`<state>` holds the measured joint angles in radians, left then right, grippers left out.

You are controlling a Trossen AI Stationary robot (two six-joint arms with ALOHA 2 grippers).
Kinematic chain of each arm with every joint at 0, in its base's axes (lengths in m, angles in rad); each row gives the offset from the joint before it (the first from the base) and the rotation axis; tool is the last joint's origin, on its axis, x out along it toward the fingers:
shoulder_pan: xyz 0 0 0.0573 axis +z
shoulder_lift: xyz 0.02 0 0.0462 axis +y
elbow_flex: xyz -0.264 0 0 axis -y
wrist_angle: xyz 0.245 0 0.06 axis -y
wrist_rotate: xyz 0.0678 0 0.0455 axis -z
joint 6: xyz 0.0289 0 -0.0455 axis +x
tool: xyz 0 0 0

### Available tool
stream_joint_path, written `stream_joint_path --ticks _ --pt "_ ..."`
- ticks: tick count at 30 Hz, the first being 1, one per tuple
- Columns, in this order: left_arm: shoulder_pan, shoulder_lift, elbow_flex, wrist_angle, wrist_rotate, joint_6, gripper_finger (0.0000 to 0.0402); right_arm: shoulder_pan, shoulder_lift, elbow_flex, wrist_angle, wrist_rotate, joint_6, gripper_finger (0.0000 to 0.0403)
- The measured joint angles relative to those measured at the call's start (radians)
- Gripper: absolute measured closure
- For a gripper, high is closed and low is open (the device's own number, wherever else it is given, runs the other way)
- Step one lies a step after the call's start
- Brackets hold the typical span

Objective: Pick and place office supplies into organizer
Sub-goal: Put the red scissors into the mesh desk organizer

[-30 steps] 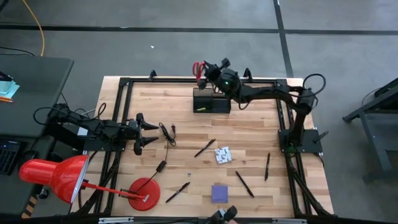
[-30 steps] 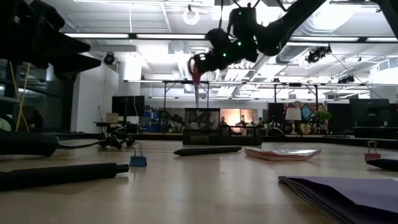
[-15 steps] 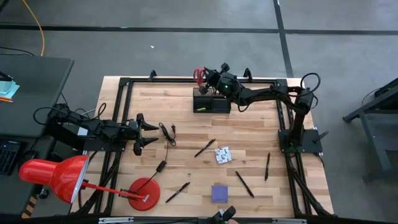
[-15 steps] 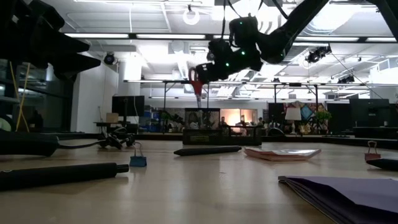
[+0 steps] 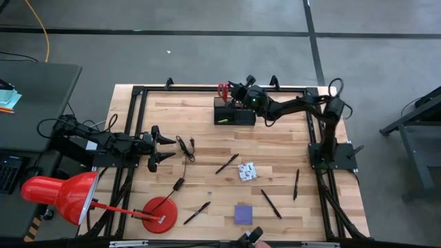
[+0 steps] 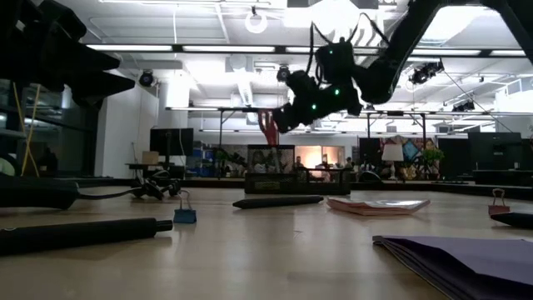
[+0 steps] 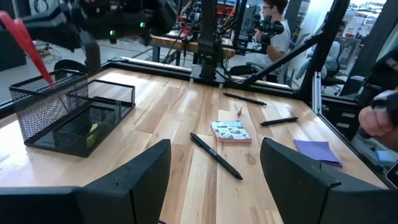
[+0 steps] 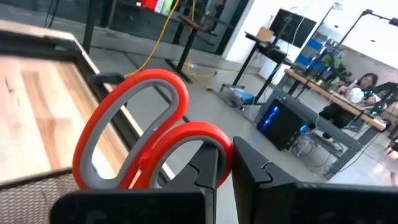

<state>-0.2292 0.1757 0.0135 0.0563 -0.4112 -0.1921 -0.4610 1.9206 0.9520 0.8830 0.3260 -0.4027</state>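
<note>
The red-handled scissors (image 8: 140,140) are over the black mesh organizer (image 5: 234,114) at the table's far edge, held by my shut right gripper (image 5: 232,94). In the left wrist view the scissors (image 7: 25,43) slant down into the taller cup section (image 7: 46,109). A tiny yellow piece (image 7: 93,128) lies in the lower tray. At the table's left, my left gripper (image 5: 169,147) stays open and holds nothing. My right gripper pinches the rim of one red handle loop (image 8: 208,142) between its two fingers. The fingers reach in about level, from the table's right side. The scissors hang tilted below the hold, blades down inside the organizer's cup (image 6: 268,157).
Black pens (image 5: 227,164) (image 5: 197,212) (image 5: 270,203) lie on the wood, as do a white patterned packet (image 5: 247,171) and a purple pad (image 5: 243,213). A red lamp's base (image 5: 160,214) and a thin black cable (image 5: 185,148) sit near left. A person (image 7: 273,28) sits beyond the table.
My right gripper has come down toward the organizer with the scissors, still shut on them. The scissors hung blade-down above the cup before; now their blades have sunk into it and they lean over.
</note>
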Motion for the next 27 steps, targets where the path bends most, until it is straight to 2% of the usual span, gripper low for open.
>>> stream_joint_path --ticks 6,11,20,27 --pt "0.0 0.0 0.0 0.0 0.0 0.0 0.0169 0.001 0.072 0.006 0.099 0.012 -0.01 0.0398" --pt "0.0 0.002 0.0 0.0 0.0 0.0 0.0169 0.001 0.081 0.007 0.106 0.022 -0.005 0.0398" --pt "0.0 0.056 0.0 0.0 0.0 -0.004 0.0169 0.031 0.084 0.005 0.116 0.008 -0.044 0.035" --pt "0.0 0.08 0.0 0.0 -0.001 -0.022 0.0169 0.055 0.086 0.003 0.118 -0.013 -0.067 0.0341"
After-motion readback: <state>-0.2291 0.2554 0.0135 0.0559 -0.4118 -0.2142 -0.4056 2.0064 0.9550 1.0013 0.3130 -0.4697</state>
